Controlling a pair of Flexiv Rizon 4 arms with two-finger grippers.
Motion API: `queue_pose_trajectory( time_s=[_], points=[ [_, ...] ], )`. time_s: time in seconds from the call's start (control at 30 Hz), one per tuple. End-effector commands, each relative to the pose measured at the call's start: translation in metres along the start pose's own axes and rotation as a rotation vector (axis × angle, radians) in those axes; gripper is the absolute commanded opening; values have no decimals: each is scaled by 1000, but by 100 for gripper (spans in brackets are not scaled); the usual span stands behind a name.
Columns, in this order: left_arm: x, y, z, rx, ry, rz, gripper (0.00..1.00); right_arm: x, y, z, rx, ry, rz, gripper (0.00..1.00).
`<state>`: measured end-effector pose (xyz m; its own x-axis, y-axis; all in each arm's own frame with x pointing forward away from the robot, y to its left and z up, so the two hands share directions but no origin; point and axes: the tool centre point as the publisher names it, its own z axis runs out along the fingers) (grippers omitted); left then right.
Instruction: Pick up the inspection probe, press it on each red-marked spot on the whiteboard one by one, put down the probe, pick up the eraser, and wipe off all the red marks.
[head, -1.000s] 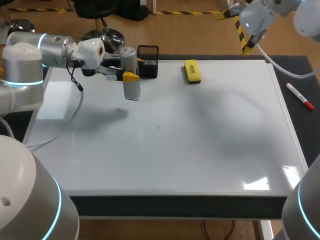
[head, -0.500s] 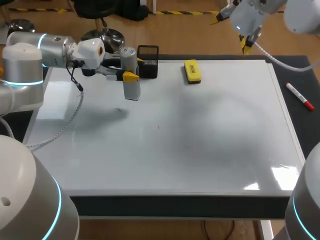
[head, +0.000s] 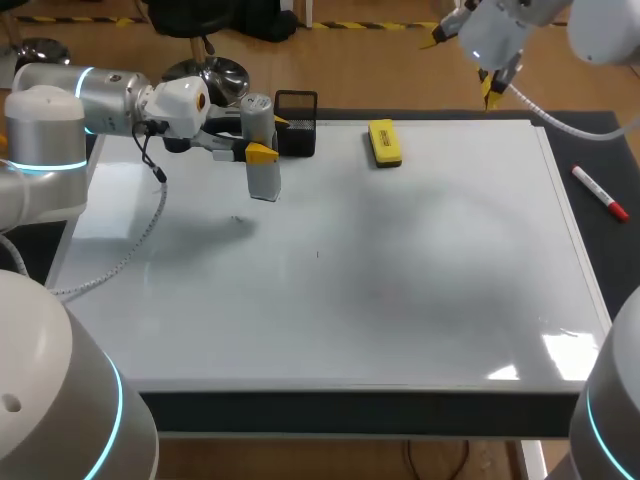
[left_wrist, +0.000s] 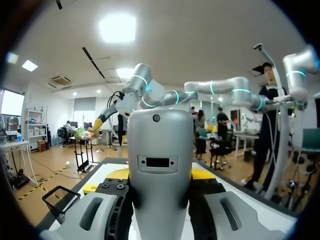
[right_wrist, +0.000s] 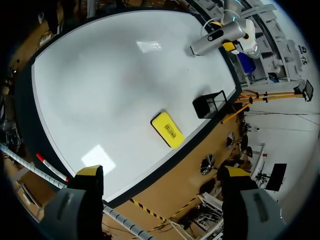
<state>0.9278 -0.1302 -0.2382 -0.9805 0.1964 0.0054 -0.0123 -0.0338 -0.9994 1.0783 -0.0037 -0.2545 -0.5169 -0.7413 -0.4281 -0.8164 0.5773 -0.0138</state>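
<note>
My left gripper (head: 268, 138) is shut on the grey inspection probe (head: 264, 170), holding it upright over the far left part of the whiteboard (head: 400, 280); its base hangs well above the board. In the left wrist view the probe (left_wrist: 160, 165) fills the gap between the fingers (left_wrist: 95, 215). The yellow eraser (head: 384, 142) lies near the board's far edge. My right gripper (head: 463, 65) hangs open, high beyond the far right corner, with nothing in it. From there I see the eraser (right_wrist: 167, 130), the probe (right_wrist: 214, 43) and the board (right_wrist: 125, 75). I see no red marks.
A black mesh basket (head: 296, 122) stands at the far edge just right of the probe, also seen as the basket (right_wrist: 209, 105). A red marker (head: 600, 192) lies on the dark table right of the board. Two tiny dark specks sit on the board's left half.
My right gripper has shifted left and a little farther back above the far right corner, then stopped. The left arm and the probe have stayed put.
</note>
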Motion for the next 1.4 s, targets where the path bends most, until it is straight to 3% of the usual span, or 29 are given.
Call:
queue_pose_trajectory(
  time_s=[0.03, 0.23, 0.5, 0.93, 1.4],
  points=[
    [1, -1, 0, -1, -2, 2, 0, -1, -1, -1, 0, 8, -2, 100],
    [1, -1, 0, -1, -2, 2, 0, -1, -1, -1, 0, 8, -2, 100],
    [-14, -16, 3, -24, 19, 27, 0, -1, -1, -1, 0, 8, -2, 100],
    [-53, -50, 10, -45, 47, 76, 0, -1, -1, -1, 0, 8, -2, 100],
    [-93, -74, 19, -40, 74, 133, 0, -1, -1, -1, 0, 8, -2, 100]
  ],
)
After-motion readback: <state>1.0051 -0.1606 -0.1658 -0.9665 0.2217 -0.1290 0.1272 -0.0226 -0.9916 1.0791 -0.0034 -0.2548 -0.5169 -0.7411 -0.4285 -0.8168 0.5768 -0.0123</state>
